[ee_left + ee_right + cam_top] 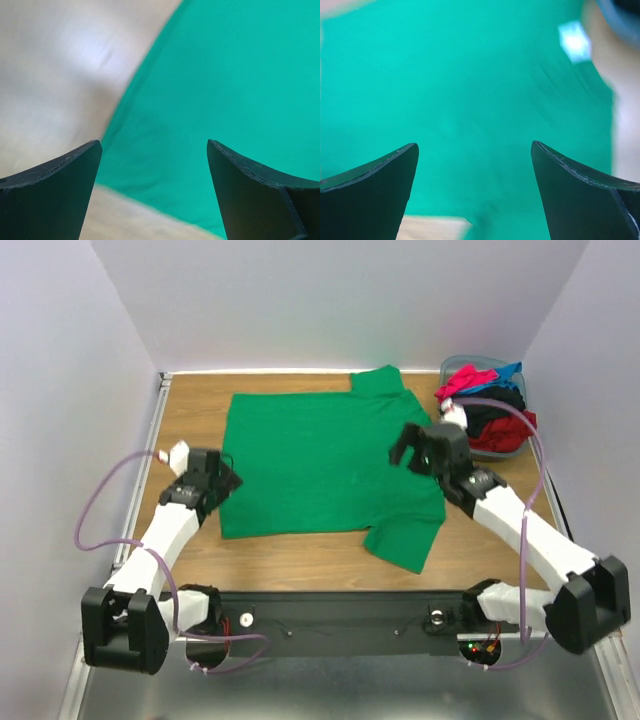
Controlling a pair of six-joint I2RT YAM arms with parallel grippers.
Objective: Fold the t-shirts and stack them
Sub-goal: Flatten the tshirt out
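**A:** What does the overhead view give you?

**B:** The green t-shirt (320, 460) lies spread flat on the wooden table (290, 552). Its hem is to the left and its sleeves are at the right. The left gripper (226, 480) sits at the hem's near corner. The right gripper (402, 452) is over the cloth between the two sleeves. The other t-shirts (490, 405), pink-red, blue, black and red, are heaped in the bin (497, 453) at the far right.

**A:** And the left wrist?

**B:** The left gripper (155, 145) has its fingers (60, 190) spread wide with nothing between them. Below them, the edge of the green t-shirt (225, 75) runs diagonally across the bare table (50, 75).

**A:** The right wrist?

**B:** The right gripper (475, 145) is the same, with its jaws wide apart and gripping nothing. The green t-shirt (470, 75) fills nearly the whole view, and a strip of table (430, 227) shows at the bottom. The upper right is too blurred to read.
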